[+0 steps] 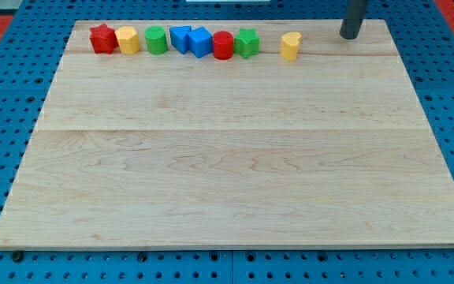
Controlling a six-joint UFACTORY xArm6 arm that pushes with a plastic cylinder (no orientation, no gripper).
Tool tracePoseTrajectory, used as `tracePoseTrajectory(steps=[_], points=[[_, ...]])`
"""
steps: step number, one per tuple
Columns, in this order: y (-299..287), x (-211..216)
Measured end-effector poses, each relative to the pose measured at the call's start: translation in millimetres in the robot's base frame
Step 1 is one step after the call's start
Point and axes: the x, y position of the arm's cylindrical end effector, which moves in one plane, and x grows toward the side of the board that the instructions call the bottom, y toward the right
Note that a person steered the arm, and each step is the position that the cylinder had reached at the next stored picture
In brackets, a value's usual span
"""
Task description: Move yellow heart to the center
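The yellow heart (291, 46) stands near the top edge of the wooden board (235, 158), right of the view's middle. My tip (350, 35) is at the view's top right, to the right of the heart and apart from it by a clear gap. The rod rises out of the view's top.
A row of blocks lies along the top edge to the left of the heart: red star (102, 38), yellow hexagon (128, 39), green cylinder (156, 39), two blue blocks (181, 38) (200, 42), red cylinder (223, 45), green star (247, 42). Blue pegboard (6, 118) surrounds the board.
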Motion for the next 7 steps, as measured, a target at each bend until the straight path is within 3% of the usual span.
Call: tracePoseTrajectory(steps=[4,6,7], points=[[-6,0],[-49,-21],[-56,6]])
